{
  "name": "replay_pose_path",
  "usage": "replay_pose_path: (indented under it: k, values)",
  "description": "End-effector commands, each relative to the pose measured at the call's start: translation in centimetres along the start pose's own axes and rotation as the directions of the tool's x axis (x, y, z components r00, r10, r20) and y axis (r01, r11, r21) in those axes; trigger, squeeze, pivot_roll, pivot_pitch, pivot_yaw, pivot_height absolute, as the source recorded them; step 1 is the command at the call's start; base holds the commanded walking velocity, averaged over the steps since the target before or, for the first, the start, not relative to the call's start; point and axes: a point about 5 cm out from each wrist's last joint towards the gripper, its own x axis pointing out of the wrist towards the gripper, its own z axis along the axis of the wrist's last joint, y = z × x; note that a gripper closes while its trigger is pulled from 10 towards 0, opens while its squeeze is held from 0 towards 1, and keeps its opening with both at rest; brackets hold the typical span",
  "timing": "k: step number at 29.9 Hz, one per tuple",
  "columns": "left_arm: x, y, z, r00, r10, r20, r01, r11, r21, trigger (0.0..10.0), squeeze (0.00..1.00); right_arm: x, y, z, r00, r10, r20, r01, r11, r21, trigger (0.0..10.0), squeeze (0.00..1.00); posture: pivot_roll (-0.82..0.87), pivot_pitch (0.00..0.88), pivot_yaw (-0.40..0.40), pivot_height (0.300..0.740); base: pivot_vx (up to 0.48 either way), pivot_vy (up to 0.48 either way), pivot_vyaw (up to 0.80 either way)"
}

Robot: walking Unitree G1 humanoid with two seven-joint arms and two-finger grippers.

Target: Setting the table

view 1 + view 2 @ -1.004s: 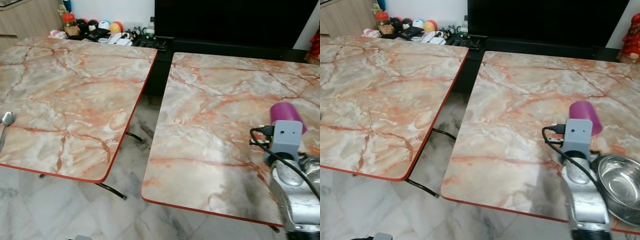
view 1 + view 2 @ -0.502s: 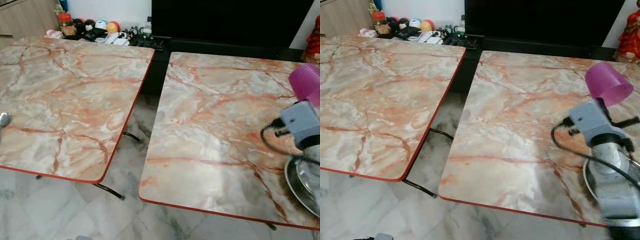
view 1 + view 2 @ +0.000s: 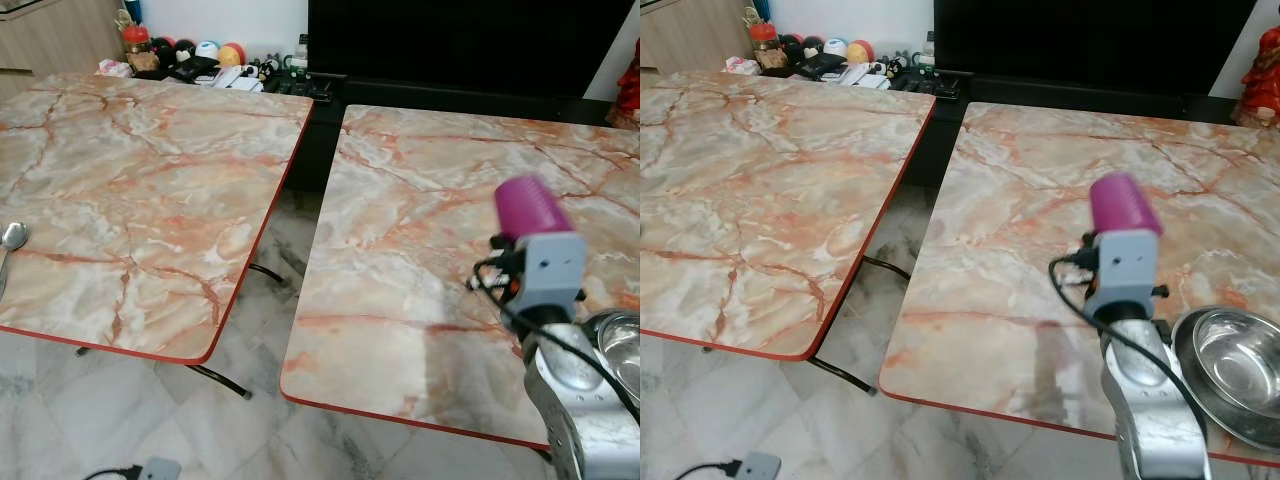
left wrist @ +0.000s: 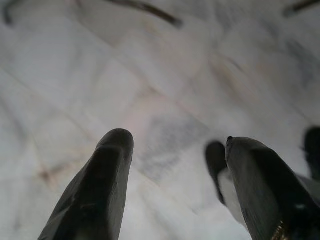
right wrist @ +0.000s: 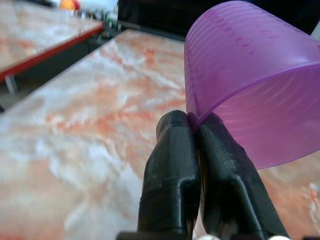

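**Cup held on its side above right table**

The right gripper (image 5: 192, 150) pinches the rim of the purple cup (image 5: 250, 95), one finger inside the wall and one outside. The cup lies sideways above the right table (image 3: 1020, 200); its long axis runs away from the robot, closed base forward, open mouth toward the wrist. The right wrist view shows the clamped rim, which the head views hide behind the wrist. The bowl (image 3: 1240, 370) sits near the table's front right corner. A spoon (image 3: 12, 240) lies on the left table (image 3: 150, 180). The left gripper (image 4: 170, 185) hangs over the floor (image 4: 125, 75), fingers apart and empty.
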Motion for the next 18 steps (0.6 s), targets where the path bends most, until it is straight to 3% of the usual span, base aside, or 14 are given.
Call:
replay_pose_path:
  k: [1,3,4,7,11,14,18]
  values:
    - [-0.1,1.3,0.9,0.996,0.060,0.072,-0.061,0.998,0.009,10.0,0.00,-0.2,-0.7,0.4,1.000,0.011,0.016,-0.010,0.999,-0.042,10.0,0.00,-0.08,0.125,-0.011,0.740,0.000,0.000,0.00]
    - [-0.2,2.0,1.4,0.989,0.105,0.109,-0.103,0.994,-0.022,10.0,0.00,0.0,-1.5,0.7,0.999,-0.031,0.041,0.031,0.999,-0.016,10.0,0.00,-0.08,0.124,-0.010,0.740,0.000,0.000,0.00]
    - [-0.3,2.6,1.6,0.980,0.141,0.140,-0.131,0.988,-0.078,10.0,0.00,0.0,-2.1,0.7,0.995,-0.086,0.046,0.085,0.996,0.041,10.0,0.00,-0.08,0.123,-0.009,0.740,0.000,0.000,0.00]
    - [-0.4,2.5,1.6,0.979,0.140,0.145,-0.127,0.987,-0.096,10.0,0.00,-0.1,-2.0,0.3,0.995,-0.092,0.030,0.089,0.993,0.071,10.0,0.00,-0.08,0.123,-0.009,0.740,0.000,0.000,0.00]
    - [-0.8,0.6,-0.3,0.995,0.027,0.099,-0.015,0.992,-0.126,10.0,0.00,-0.4,-1.3,-1.6,0.992,-0.119,-0.039,0.124,0.972,0.201,10.0,0.00,-0.06,0.118,-0.005,0.740,0.000,0.000,0.00]
    - [-1.3,-0.5,-2.2,1.000,-0.007,0.023,0.010,0.990,-0.143,10.0,0.00,-0.5,-1.0,-2.6,0.982,-0.170,-0.087,0.189,0.930,0.315,10.0,0.00,-0.06,0.115,-0.007,0.740,0.000,0.000,0.00]
    - [-1.5,-1.3,-3.1,0.999,-0.034,-0.011,0.032,0.989,-0.145,10.0,0.00,-0.4,-0.8,-3.2,0.972,-0.205,-0.118,0.235,0.894,0.381,10.0,0.00,-0.06,0.115,-0.007,0.740,0.000,0.000,0.00]
